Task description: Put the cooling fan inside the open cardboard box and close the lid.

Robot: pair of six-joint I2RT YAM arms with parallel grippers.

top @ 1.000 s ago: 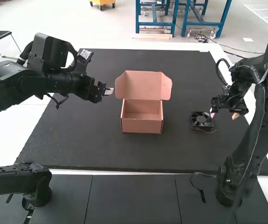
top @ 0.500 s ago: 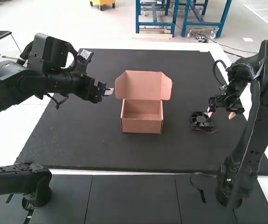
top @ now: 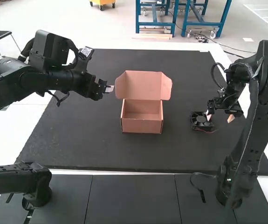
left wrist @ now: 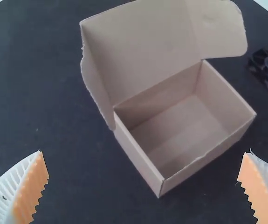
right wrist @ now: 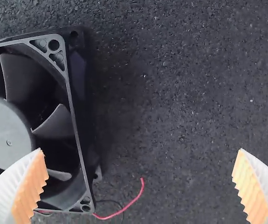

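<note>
An open cardboard box [top: 141, 116] stands in the middle of the black mat, its lid [top: 143, 85] upright at the back and its inside bare [left wrist: 180, 133]. A black square cooling fan [top: 202, 121] lies flat on the mat to the box's right, with a thin red wire [right wrist: 124, 205] trailing from it. My right gripper [top: 220, 115] hangs open just above the fan's right edge, one orange pad [right wrist: 29, 189] over the fan [right wrist: 29, 126]. My left gripper [top: 106, 89] is open beside the lid's left flap, above the mat.
The black mat [top: 78, 135] covers most of the table, with white table edges around it. The left arm's body [top: 26, 81] stretches in over the mat's left side. The right arm's column [top: 248, 140] rises at the mat's right edge.
The right gripper has lowered and shifted left, closer to the fan's right edge. The left arm has barely moved.
</note>
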